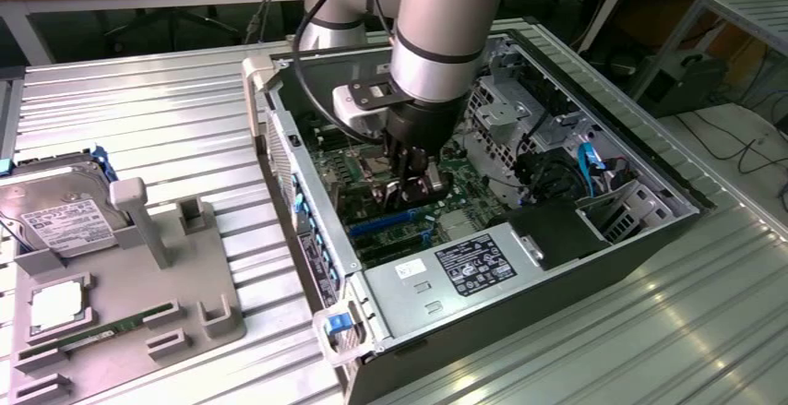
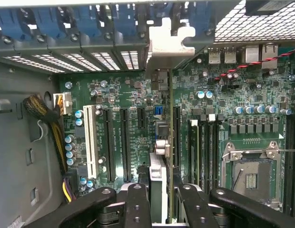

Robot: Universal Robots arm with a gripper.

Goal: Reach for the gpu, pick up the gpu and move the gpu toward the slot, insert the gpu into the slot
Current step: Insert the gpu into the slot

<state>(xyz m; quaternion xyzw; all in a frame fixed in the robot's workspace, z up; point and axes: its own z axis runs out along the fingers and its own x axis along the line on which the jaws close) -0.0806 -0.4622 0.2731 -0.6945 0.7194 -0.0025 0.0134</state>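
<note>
We see the pincer (image 1: pixel 412 188) lowered into the open computer case (image 1: pixel 640 239), closed on the gpu (image 1: pixel 419 186), which it holds edge-on above the green motherboard (image 1: pixel 462 188). In the wrist view the pincer (image 2: pixel 159 199) has a finger (image 2: pixel 138 204) on each flat face of the gpu (image 2: pixel 158 180), so the card stands upright between them. Its long axis runs away from the wrist toward the rear wall of the case, where its silvery bracket (image 2: pixel 167 42) stands just beside the row of vented expansion openings (image 2: pixel 104 59). The card hides the board right under it, so we cannot tell whether it is seated or just above.

In the exterior view the blue slot (image 1: pixel 376 225) shows just below the pincer, toward the case's near wall. Room is tight: the drive cage (image 1: pixel 505 114) rises on the exterior view's right, the power supply (image 1: pixel 468 267) sits near the front, and the case rim closes in on the left.

On the counter (image 1: pixel 161 110) at the exterior view's left, well apart, a grey holder (image 1: pixel 148 303) carries a hard drive (image 1: pixel 55 216).
</note>
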